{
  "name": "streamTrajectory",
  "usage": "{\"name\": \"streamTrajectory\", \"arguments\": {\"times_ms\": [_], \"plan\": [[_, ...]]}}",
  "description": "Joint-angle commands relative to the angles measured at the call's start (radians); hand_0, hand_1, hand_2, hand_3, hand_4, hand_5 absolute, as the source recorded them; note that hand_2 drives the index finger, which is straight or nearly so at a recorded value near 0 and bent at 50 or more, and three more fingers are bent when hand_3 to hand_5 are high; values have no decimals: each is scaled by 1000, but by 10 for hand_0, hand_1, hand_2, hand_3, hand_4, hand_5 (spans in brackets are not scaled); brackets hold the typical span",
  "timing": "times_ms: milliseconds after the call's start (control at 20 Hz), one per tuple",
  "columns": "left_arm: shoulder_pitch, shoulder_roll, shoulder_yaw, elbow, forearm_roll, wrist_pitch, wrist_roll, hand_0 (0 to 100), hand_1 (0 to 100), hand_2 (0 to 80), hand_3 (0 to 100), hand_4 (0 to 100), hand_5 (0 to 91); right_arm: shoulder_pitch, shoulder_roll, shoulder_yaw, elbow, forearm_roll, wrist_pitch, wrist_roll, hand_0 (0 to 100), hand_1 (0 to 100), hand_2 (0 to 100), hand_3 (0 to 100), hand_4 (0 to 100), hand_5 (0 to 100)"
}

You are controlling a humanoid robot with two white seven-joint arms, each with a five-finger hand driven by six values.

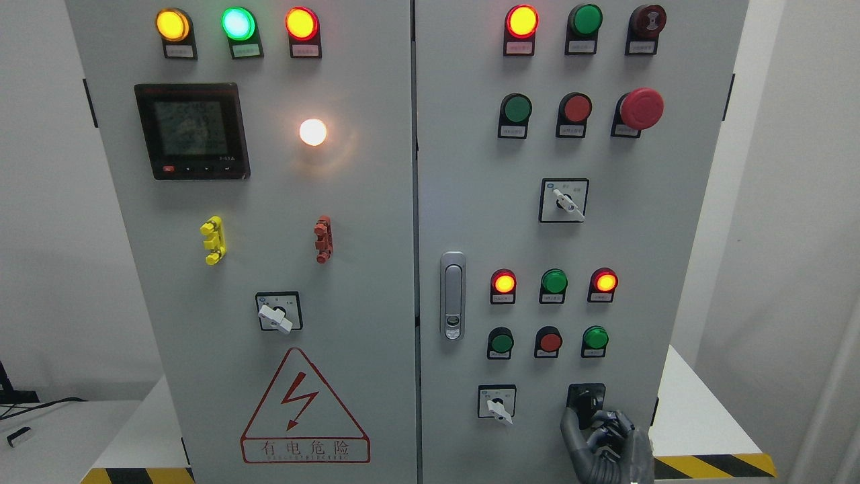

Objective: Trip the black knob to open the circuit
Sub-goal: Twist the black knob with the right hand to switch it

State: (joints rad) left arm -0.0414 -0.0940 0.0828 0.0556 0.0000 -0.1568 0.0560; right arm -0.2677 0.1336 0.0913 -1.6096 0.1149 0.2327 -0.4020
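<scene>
1. Right hand [608,444], dark grey, rises from the bottom edge at the lower right of the cabinet's right door [470,202], its arm hidden below the frame.
2. Its fingers [571,430] curl upward and close around the black knob [584,402], which sits on a black square plate at the door's lower right corner.
3. Whether the grip is firm cannot be told; the thumb side reaches the knob's lower left and the knuckles bunch below right.
4. Just left of the knob is a white selector switch [498,405], close beside but apart from the hand.
5. Above the knob runs a row of three small buttons [549,341], with bare panel between.
6. To the right, the door's edge lies near the hand, then a white surface [699,417] with a yellow-and-black striped border.
7. The left door [269,202] carries a red lightning warning triangle [304,408], well apart.
</scene>
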Motion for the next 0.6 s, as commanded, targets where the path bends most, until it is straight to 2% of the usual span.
{"name": "streamTrajectory", "arguments": {"times_ms": [0,100,200,551], "plan": [[0,-1,0,1,-31,0,-1,120,389,0,0,0,0,-1,0,7,-1,-1,-3,6,303,709,622,927,889,958],[0,0,0,0,-31,0,-1,120,389,0,0,0,0,-1,0,8,-1,-1,-3,9,304,709,624,929,890,958],[0,0,0,1,-31,0,-1,120,389,0,0,0,0,-1,0,8,-1,-1,-3,29,304,710,626,931,890,959],[0,0,0,0,-31,0,-1,120,389,0,0,0,0,-2,0,8,-1,-1,-3,31,306,711,627,936,892,959]]}}
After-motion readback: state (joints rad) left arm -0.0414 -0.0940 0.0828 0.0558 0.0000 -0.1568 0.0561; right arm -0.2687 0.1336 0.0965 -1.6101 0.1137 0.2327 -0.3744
